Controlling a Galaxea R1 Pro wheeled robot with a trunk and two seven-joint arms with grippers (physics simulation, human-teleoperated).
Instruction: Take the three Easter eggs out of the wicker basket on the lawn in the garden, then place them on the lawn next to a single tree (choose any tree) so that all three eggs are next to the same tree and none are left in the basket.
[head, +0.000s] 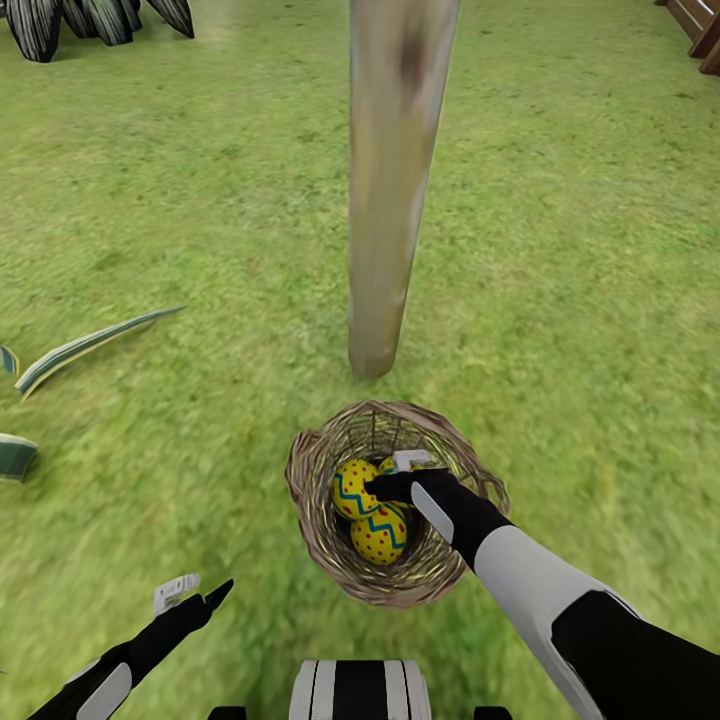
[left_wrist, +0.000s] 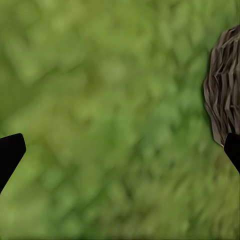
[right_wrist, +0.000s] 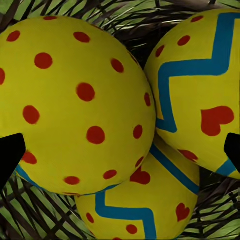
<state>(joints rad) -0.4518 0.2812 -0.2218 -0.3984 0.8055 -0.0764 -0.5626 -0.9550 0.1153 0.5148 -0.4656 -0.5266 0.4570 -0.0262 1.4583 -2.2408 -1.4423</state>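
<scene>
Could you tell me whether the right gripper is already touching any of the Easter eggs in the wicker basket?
Cannot tell. The right wrist view shows the right gripper open, its fingertips at the frame edges around the Easter eggs; no contact or gap is plain.

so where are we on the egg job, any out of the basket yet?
None out yet. All three eggs sit in the wicker basket, which stands on the lawn near the tree. In hand: the right gripper is down among them, open. The left gripper is open over grass. Left: all three placements.
</scene>
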